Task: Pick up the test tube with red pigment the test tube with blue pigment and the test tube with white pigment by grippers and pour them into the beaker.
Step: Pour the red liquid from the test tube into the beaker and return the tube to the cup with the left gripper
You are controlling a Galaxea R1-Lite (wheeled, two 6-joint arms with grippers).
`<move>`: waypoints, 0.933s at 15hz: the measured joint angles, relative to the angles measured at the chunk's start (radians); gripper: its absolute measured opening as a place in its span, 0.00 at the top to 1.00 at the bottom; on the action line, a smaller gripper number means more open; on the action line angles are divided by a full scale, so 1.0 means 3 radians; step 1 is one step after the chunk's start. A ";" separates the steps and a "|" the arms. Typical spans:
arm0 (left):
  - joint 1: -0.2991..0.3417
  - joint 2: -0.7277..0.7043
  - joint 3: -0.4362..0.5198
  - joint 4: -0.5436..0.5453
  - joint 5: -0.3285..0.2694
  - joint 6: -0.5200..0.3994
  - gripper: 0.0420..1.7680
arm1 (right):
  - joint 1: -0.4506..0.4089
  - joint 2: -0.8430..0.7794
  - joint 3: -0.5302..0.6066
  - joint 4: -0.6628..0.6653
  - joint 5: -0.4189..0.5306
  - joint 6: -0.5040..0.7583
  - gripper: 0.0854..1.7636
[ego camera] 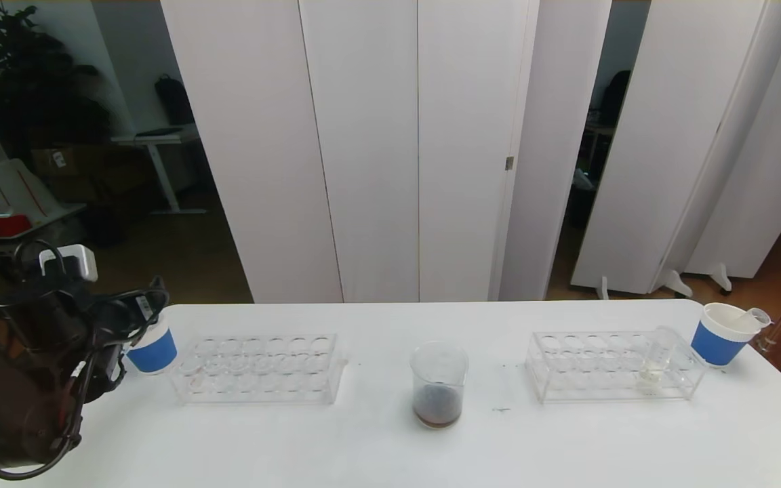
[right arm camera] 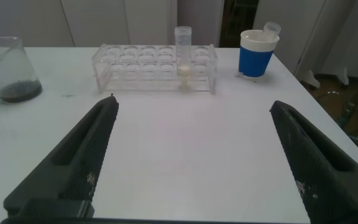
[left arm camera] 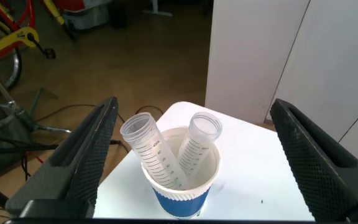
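Observation:
The beaker stands mid-table with dark liquid at its bottom, and also shows far off in the right wrist view. The test tube with white pigment stands upright in the right-hand clear rack; the right wrist view shows this tube too. No tube with red or blue pigment is in view. My left gripper is open, hanging over a blue-banded paper cup that holds two empty graduated tubes. My right gripper is open above bare table, short of the right rack.
An empty clear rack sits left of the beaker. The left cup stands at the table's far left corner. A second blue-banded cup with an empty tube stands at the far right. White partition panels stand behind the table.

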 joint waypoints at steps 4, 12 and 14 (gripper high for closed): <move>-0.0016 -0.0661 0.0098 0.0688 -0.0075 -0.0025 0.01 | 0.0000 0.0000 -0.0001 0.0000 0.0000 0.0000 0.01; -0.0135 -0.2430 0.0165 0.2407 -0.0093 -0.0036 0.01 | 0.0000 0.0000 0.0000 0.0000 0.0000 0.0000 0.01; -0.0172 -0.2946 0.0163 0.2957 -0.0095 -0.0036 0.01 | 0.0000 0.0000 0.0000 0.0000 -0.0001 -0.0001 0.01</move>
